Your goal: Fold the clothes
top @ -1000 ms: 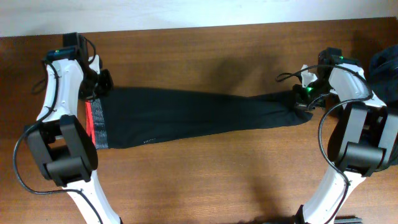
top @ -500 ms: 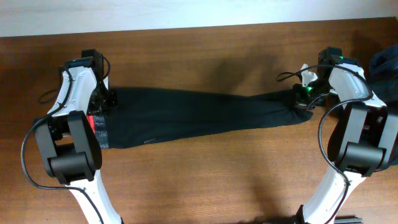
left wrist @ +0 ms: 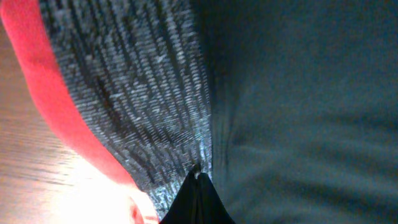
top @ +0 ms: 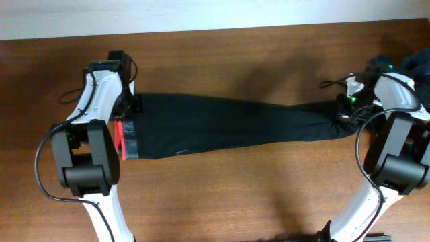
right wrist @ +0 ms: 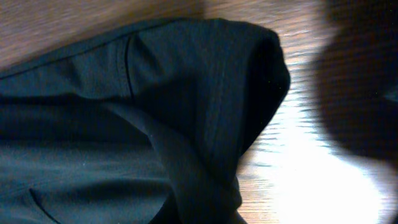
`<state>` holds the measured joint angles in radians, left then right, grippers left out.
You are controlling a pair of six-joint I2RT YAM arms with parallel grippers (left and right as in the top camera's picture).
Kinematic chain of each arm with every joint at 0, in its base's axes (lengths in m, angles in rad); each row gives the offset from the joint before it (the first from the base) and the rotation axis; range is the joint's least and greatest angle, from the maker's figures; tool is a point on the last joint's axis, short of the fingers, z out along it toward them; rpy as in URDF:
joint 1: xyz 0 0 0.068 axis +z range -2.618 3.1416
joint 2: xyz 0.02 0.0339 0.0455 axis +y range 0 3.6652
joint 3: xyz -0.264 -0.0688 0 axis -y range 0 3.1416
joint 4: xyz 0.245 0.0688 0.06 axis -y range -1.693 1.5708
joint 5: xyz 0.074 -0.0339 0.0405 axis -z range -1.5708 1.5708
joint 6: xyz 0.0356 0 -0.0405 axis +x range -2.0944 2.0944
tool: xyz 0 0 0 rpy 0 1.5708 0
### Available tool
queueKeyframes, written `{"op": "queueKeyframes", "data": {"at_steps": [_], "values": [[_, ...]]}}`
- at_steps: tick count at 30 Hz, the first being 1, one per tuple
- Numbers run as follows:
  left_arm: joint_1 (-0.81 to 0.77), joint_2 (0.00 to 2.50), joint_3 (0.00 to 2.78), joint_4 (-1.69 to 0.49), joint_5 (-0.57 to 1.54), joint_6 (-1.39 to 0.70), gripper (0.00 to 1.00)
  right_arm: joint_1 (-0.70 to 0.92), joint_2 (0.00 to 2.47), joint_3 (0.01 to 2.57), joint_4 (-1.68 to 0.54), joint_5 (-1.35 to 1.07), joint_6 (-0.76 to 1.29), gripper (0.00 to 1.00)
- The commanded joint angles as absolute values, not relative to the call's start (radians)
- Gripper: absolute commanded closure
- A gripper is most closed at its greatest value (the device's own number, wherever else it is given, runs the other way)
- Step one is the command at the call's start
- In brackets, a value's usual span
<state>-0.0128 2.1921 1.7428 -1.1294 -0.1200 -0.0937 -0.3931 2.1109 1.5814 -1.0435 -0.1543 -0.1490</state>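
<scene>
Black pants, grey waistband, red edge

Overhead camera looking straight down from well above, taking in table and whole pants. Left wrist camera pressing very close at pants' waistband end, facing down. Right wrist camera hanging close over pants' cuff end, facing down. Each wrist view sharing its end of pants with overhead.

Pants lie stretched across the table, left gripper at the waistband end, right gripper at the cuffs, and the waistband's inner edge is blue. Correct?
Not quite. The waistband's inner edge is red, not blue; the left wrist view shows it beside the grey band. The rest holds: the pants stretch across the table, left gripper at the waistband end, right gripper at the cuffs.
</scene>
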Motion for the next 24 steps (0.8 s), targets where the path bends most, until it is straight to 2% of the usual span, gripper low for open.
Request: {"op": "queueKeyframes", "data": {"at_steps": [1,9,15,21,24], "values": [[-0.017,2.195,1.782,-1.132,-0.109,-0.074,0.99,-0.397,2.116,1.616,-1.041,-0.138,-0.141,0.96],[-0.016,2.193,1.951,-1.237,-0.07,-0.075,1.0,-0.353,2.11,1.835,-1.227,-0.215,-0.141,0.96],[0.003,2.193,2.007,-1.277,-0.075,-0.102,0.99,-0.255,2.103,2.048,-1.407,-0.3,-0.141,0.96],[0.083,2.191,2.017,-1.306,-0.033,-0.123,1.0,-0.106,2.104,2.065,-1.415,-0.417,-0.14,0.96],[0.139,2.189,2.035,-1.333,-0.004,-0.123,0.99,-0.022,2.104,2.065,-1.385,-0.419,-0.067,0.96]]}}
